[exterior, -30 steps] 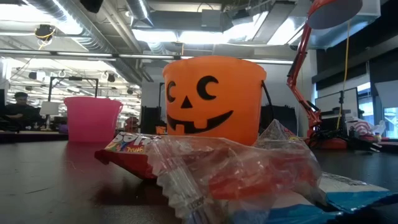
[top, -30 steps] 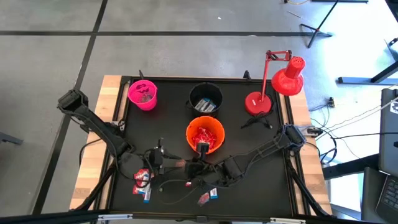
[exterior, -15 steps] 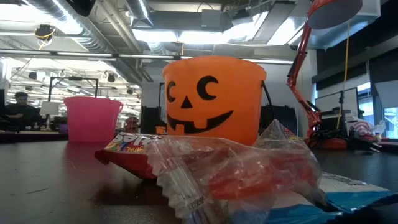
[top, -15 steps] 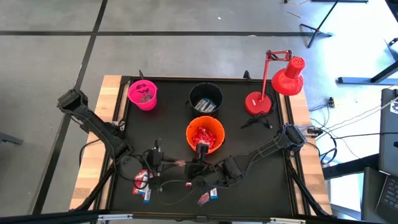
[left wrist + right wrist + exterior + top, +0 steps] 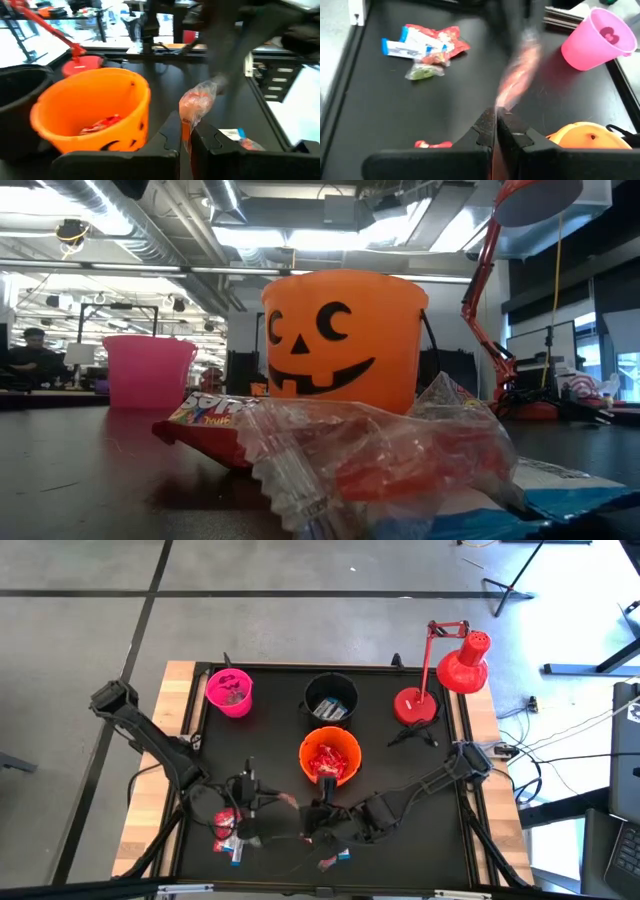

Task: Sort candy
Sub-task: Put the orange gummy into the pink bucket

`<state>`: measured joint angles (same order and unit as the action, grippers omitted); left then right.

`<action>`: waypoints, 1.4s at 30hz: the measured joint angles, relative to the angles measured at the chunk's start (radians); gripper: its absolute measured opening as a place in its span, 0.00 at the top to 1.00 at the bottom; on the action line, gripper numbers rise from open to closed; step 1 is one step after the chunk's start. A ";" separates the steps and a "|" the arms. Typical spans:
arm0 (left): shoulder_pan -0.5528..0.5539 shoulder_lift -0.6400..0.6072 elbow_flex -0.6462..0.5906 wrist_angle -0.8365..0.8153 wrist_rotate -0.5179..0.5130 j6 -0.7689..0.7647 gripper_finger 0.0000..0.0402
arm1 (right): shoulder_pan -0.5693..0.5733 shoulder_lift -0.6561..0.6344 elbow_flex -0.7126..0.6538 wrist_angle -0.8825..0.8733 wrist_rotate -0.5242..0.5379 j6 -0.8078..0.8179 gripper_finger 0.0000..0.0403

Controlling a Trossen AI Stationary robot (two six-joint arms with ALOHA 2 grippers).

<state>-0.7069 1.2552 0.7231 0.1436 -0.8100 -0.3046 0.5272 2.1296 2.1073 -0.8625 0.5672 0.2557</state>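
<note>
A clear-wrapped orange-red candy [image 5: 290, 802] hangs between my two grippers, just in front of the orange bucket [image 5: 330, 755]. My left gripper [image 5: 186, 142] is shut on one end and my right gripper [image 5: 495, 125] on the other. In the high view the left gripper [image 5: 272, 802] comes from the left and the right gripper [image 5: 308, 808] from the right. More candy [image 5: 228, 832] lies on the black mat at the near left, with another small heap [image 5: 335, 858] near the front edge. Red packets [image 5: 102, 125] lie inside the orange bucket. My left gripper pinches the wrapper's thin end [image 5: 186, 127] between its two fingers. The candy's orange body [image 5: 197, 102] stands out beyond the fingertips, clear of the mat. My right gripper pinches the wrapper's other end [image 5: 496, 107] between its two fingers, slanting down from the table's right. The blurred candy [image 5: 520, 65] stretches away from the fingertips, off the mat.
The pink bucket [image 5: 230, 692] stands at the far left and the black bucket [image 5: 330, 700] behind the orange one. A red desk lamp [image 5: 440, 680] stands at the far right. Loose packets [image 5: 370, 450] lie close to the low camera, and a small red piece [image 5: 434, 145] lies near my right gripper.
In the high view both hands have crept a little toward the table's near edge with the candy between them. They now cover the small red piece on the mat below.
</note>
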 joint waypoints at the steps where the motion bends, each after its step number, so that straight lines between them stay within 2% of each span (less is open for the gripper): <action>1: 0.001 -0.015 0.000 -0.008 -0.011 -0.001 1.00 | 0.007 0.000 0.016 -0.020 0.001 -0.001 0.96; 6: 0.000 -0.069 0.000 -0.029 -0.022 0.001 1.00 | 0.042 -0.002 0.077 -0.060 0.027 -0.001 0.93; 9: 0.001 -0.112 0.000 -0.104 -0.092 -0.004 1.00 | 0.064 0.000 0.095 -0.102 0.085 0.000 0.86; 14: 0.039 -0.244 0.000 -0.372 -0.324 -0.118 1.00 | 0.097 0.000 0.100 -0.109 0.151 0.010 0.78; 17: 0.117 -0.355 0.000 -0.602 -0.379 -0.253 1.00 | 0.110 0.000 0.099 -0.110 0.155 0.009 0.77; 19: 0.197 -0.422 0.000 -0.772 -0.361 -0.366 1.00 | 0.113 0.000 0.099 -0.109 0.149 0.010 0.77; 23: 0.409 -0.507 0.000 -1.067 -0.257 -0.565 1.00 | 0.108 0.000 0.099 -0.109 0.142 0.009 0.76; 26: 0.564 -0.548 0.000 -1.187 -0.191 -0.633 1.00 | 0.107 0.000 0.099 -0.108 0.142 0.009 0.76; 32: 0.825 -0.571 0.000 -1.197 -0.095 -0.535 1.00 | 0.107 0.000 0.099 -0.106 0.140 0.002 0.76; 36: 0.977 -0.552 0.000 -1.181 0.018 -0.420 1.00 | 0.107 0.000 0.099 -0.106 0.140 0.002 0.76; 42: 1.109 -0.515 0.000 -1.171 0.121 -0.321 0.99 | 0.107 0.000 0.099 -0.106 0.140 0.001 0.76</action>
<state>0.4022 0.7407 0.7231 -1.0274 -0.6888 -0.6255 0.6346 2.1296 2.2066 -0.9688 0.7067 0.2569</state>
